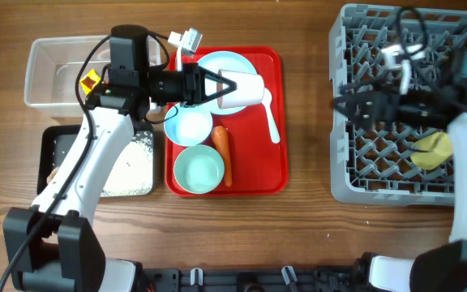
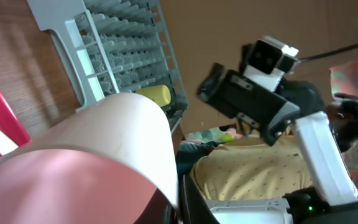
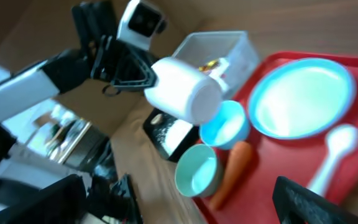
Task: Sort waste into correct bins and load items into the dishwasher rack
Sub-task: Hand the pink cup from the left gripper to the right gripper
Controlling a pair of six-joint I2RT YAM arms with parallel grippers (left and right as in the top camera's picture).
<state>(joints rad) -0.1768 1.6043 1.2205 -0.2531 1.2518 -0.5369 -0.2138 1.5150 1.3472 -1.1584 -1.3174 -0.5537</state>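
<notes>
Left claw (image 1: 216, 83) is pinching the pale pink cup (image 1: 243, 89) by its rim. The cup's on its side above the far end of the red tray (image 1: 258, 174), over the blue plate (image 1: 217, 63). Its long axis runs left-right, base pointing right at the dishwasher rack (image 1: 340, 49), which sits well apart across bare table (image 1: 306, 235). So imo the move is hand it over to the right claw. Right claw (image 1: 351, 101) hovers over the rack, nearer but spread wide with nothing in it. Overhead can't tell height, but the right wrist view shows the cup lifted clear of the blue bowls (image 3: 225, 127). Left wrist view shows a yellow cup (image 2: 154, 94) in the rack.
</notes>
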